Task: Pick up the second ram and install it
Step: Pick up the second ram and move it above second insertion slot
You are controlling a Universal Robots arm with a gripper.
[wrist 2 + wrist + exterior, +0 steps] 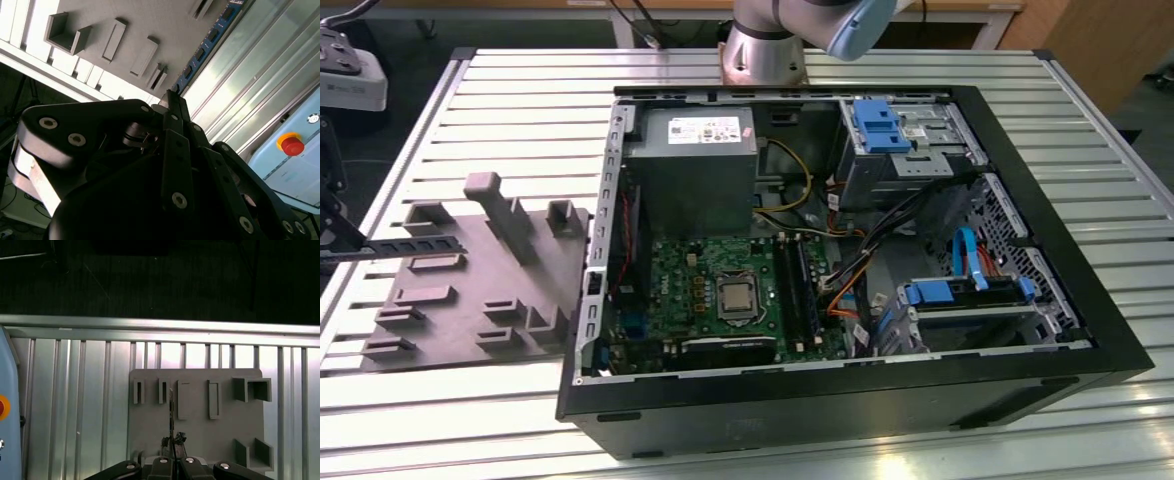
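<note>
— Where is the second ram?

— In the hand. In the second wrist view the two black fingers are clenched on one end of it, and the thin board runs straight out from the fingertips, edge-on, with a row of dark chips along its bluish face.

— And the other wrist camera?

— The first wrist view agrees. The second ram stands out from between the fingertips as a narrow dark line over the grey fixture tray, between two of the tray's upright slots. I cannot tell whether it touches the tray.

— Where does that put it on the bench?

— At the exterior view's left edge, about mid-height. There the second ram is a dark horizontal strip over the upper left part of the tray, its left end in the hand, which is cut off by the frame edge.

— How far from the computer?

— Well apart. The open computer case lies on its side in the middle and right of the frame. Its green motherboard shows at lower centre, with the processor and the long black memory slots just to the processor's right. The right part of the tray lies between the board in the hand and the case.
</note>
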